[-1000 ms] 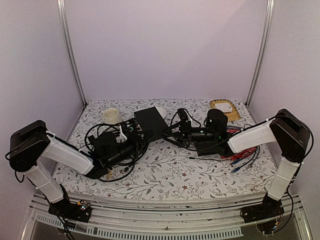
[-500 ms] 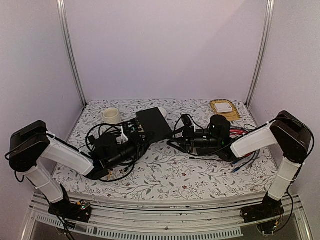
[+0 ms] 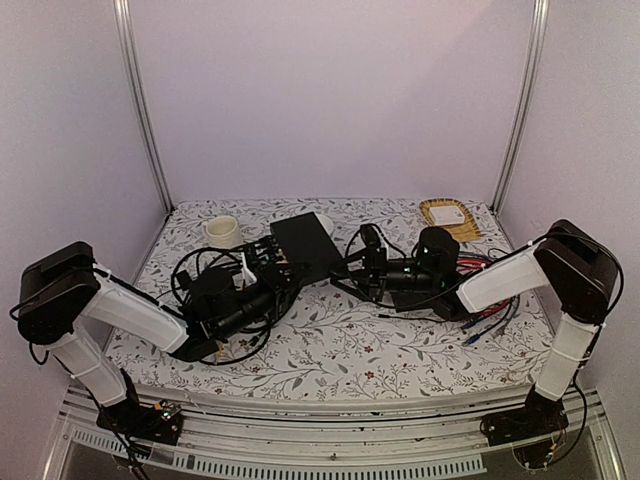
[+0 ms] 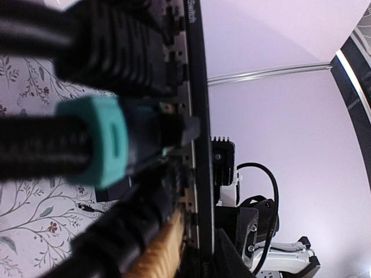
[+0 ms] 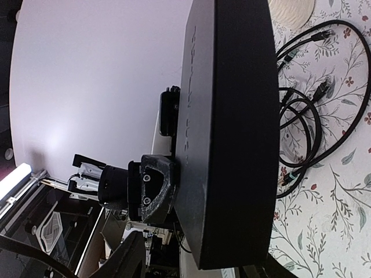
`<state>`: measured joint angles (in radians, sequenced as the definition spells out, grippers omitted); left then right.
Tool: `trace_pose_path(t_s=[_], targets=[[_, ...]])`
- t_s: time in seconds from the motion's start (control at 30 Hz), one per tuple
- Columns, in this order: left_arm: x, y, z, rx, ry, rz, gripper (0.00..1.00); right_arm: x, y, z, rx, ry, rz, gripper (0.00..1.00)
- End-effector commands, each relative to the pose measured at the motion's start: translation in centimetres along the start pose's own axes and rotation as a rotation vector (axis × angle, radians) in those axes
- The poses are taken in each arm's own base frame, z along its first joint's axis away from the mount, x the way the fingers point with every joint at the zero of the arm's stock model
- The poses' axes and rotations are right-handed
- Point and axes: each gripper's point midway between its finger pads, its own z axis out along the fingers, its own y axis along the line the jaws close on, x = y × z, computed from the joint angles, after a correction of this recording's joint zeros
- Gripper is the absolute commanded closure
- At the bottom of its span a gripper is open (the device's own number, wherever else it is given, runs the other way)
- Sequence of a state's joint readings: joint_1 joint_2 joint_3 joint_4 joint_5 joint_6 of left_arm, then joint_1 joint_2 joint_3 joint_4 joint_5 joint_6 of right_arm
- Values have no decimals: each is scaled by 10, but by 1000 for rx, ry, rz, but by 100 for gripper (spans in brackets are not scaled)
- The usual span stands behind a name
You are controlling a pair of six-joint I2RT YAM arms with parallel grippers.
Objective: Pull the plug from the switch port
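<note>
At one end of the flat matte-black switch point(image 3: 300, 243), the right claw point(image 3: 350, 262) stood part open; the teal-booted plug point(image 4: 104, 142) sat unpulled, whether the left claw point(image 3: 262, 264) held it unclear.

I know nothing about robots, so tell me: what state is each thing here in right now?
Flat matte-black switch box: not clamped by the right claw, which is part open at one end.
Teal-booted plug: seated in the switch's port.
Left claw: at the switch's port edge; grip unclear.
Cream ceramic cup: upright.
</note>
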<state>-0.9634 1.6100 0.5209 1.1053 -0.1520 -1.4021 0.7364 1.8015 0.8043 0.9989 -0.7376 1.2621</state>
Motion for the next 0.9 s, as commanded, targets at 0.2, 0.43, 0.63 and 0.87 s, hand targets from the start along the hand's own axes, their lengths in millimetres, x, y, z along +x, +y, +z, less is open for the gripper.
trace_pose_path(t_s=[0.2,0.43,0.63,0.87], targets=[[8,-64,-9,213,3,13,95,-18,2,5,-52,-7,-7,46],[4,-67,-11,209,-19,24,95,-13,-2,1,-56,-1,-1,46],[13,-63,-5,203,12,18,95,-17,1,7,-75,19,-1,46],[23,-58,7,196,54,5,95,-17,0,11,-78,44,4,46]])
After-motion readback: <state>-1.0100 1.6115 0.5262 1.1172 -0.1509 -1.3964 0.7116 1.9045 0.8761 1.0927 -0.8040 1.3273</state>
